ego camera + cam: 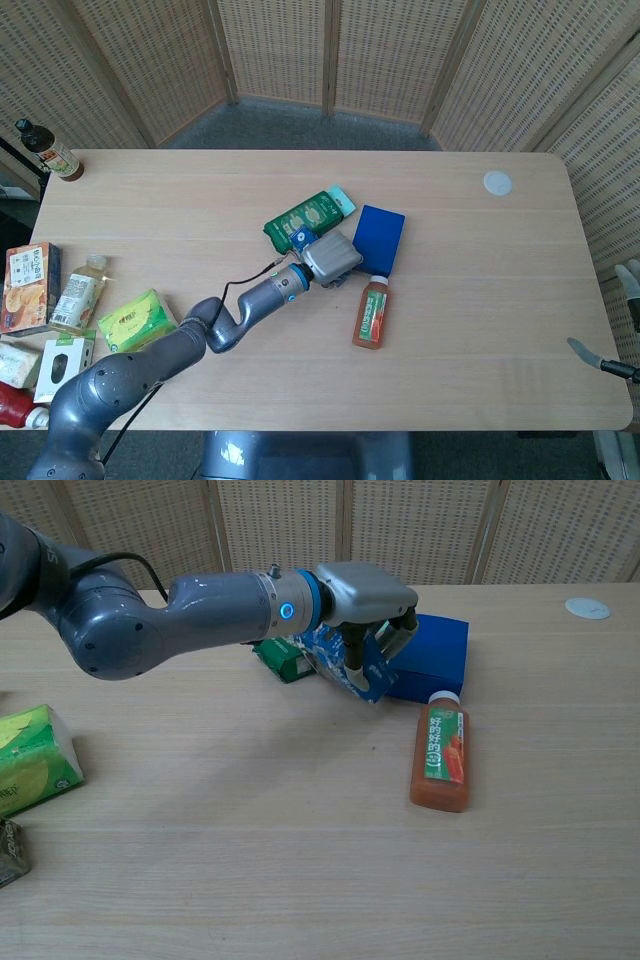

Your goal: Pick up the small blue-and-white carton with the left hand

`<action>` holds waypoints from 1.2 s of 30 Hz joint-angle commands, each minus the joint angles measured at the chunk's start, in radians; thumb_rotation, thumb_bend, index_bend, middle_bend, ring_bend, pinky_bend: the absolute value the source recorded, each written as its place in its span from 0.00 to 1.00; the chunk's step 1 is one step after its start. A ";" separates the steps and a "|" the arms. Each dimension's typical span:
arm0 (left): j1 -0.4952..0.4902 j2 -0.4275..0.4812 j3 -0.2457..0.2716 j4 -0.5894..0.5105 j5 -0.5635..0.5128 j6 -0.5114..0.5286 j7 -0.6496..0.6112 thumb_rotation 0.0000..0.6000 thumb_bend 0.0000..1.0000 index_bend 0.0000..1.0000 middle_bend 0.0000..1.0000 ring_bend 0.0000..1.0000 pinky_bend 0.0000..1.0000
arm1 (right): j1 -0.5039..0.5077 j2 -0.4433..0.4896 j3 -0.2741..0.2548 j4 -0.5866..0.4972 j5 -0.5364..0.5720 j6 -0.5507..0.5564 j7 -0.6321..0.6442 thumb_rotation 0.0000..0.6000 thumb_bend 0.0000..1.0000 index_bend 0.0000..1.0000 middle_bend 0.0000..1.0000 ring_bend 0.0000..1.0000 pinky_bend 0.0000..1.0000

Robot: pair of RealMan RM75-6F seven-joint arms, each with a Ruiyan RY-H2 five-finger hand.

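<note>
Left hand [365, 595] gripping small blue-and-white carton [345, 665] from above, fingers wrapping its sides; carton hanging tilted under palm, lifted off bench [300, 860], between green packet [280, 660] and blue box [432, 655], behind orange juice bottle [440, 755].

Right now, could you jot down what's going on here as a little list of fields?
Left hand: grips the small blue-and-white carton, tilted and lifted off the table
Right hand: open, fingertips showing at the right edge
Beside the carton: green packet, flat blue box
Lying in front: orange juice bottle
Table's left edge: green pack, bottles, boxes
Far corner: white disc
</note>
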 commanded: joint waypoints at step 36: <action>0.116 0.595 -0.375 -0.838 -0.492 0.257 0.322 1.00 0.16 0.74 0.65 0.58 0.64 | 0.018 -0.089 -0.016 0.082 -0.039 -0.024 0.072 0.34 0.18 0.00 0.00 0.00 0.00</action>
